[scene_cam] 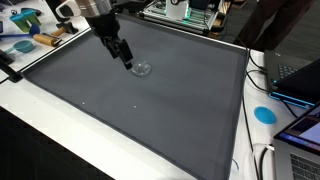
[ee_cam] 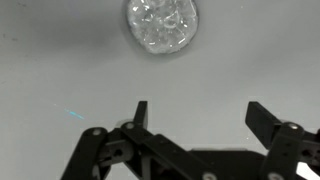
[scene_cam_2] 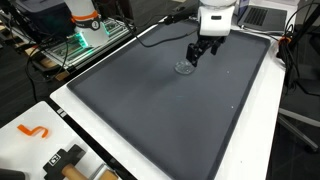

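Observation:
A small clear glass object (ee_cam: 161, 23), round and faceted like a little bowl or lid, lies on the dark grey mat (scene_cam: 150, 110). In both exterior views it shows as a faint clear disc (scene_cam: 142, 69) (scene_cam_2: 185, 68). My gripper (ee_cam: 200, 112) hangs well above the mat beside it, open, with nothing between its black fingers (ee_cam: 266, 122). In the wrist view the glass piece lies beyond the fingertips, near the top edge. The gripper (scene_cam: 124, 55) stands above and to the glass piece's side, apart from it, as the gripper (scene_cam_2: 203, 50) also shows from the opposite side.
The mat covers most of a white table (scene_cam: 40, 125). Tools and blue items (scene_cam: 22, 44) lie at one corner, a blue disc (scene_cam: 264, 113) and laptops (scene_cam: 300, 80) along another edge. An orange hook (scene_cam_2: 33, 131) and a tool with a wooden handle (scene_cam_2: 70, 165) sit near the front corner.

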